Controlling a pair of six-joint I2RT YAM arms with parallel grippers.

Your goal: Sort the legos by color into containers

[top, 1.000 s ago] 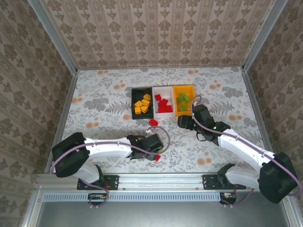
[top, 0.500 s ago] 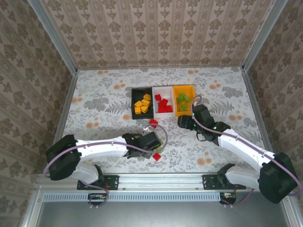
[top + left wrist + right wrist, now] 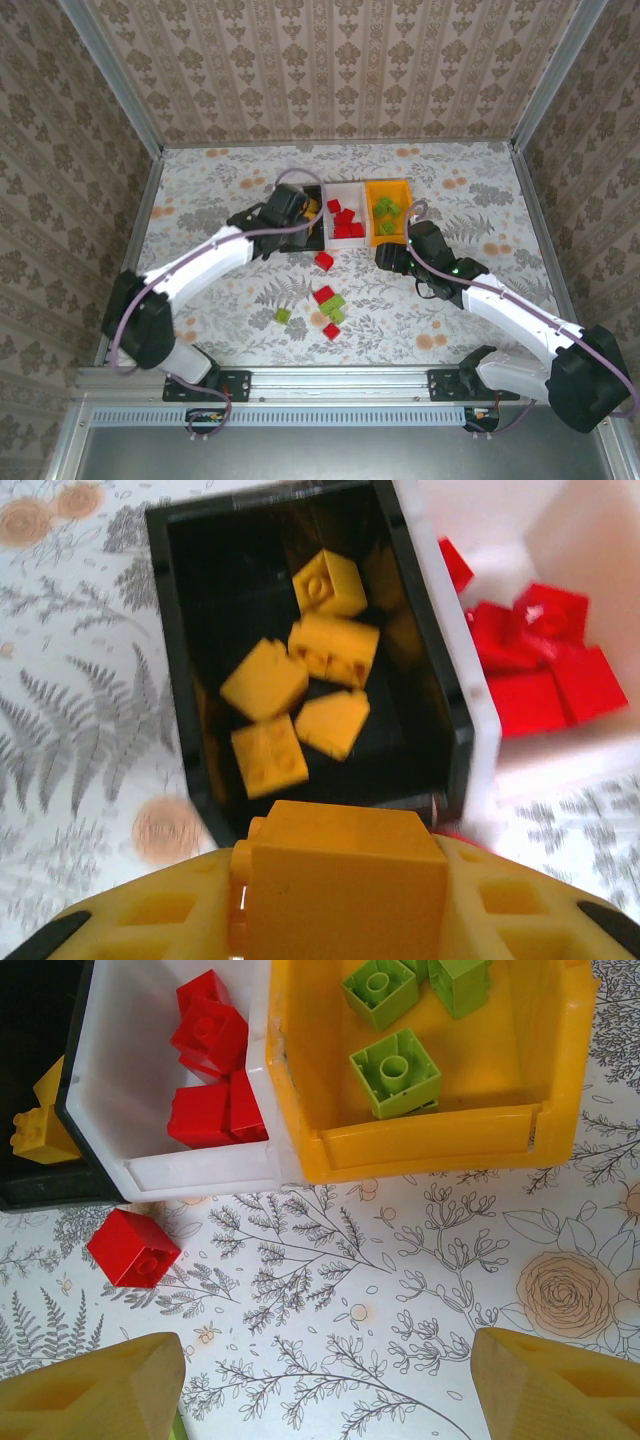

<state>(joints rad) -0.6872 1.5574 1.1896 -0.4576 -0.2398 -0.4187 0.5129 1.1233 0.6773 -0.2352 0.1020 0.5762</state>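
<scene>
Near part of bench (image 3: 240, 330): loose cluster of legos not yet sorted, namely red bricks (image 3: 331, 331) mixed with lime green bricks (image 3: 334, 305), plus a lone lime brick (image 3: 283, 315) a little apart to the left. Farther in: single red brick (image 3: 133, 1247), lying just in front of the white bin (image 3: 190, 1175), not touching it. Right fingers (image 3: 328, 1365): spread wide, nothing between them, low over bare bench near that single red brick. Left fingers (image 3: 335, 925): closed on an orange-yellow brick (image 3: 345, 865), poised at the near rim of the black bin (image 3: 175, 650). Farthest: three bins in a row, side by side; black bin with sorted orange-yellow bricks (image 3: 300, 695), white bin with sorted red bricks (image 3: 205, 1110), orange-yellow bin (image 3: 430, 1145) with sorted lime bricks (image 3: 397, 1070). Progress judged well past halfway: colours unmixed in all three bins; held brick to be dropped, about half a dozen red and lime strays to be collected.
</scene>
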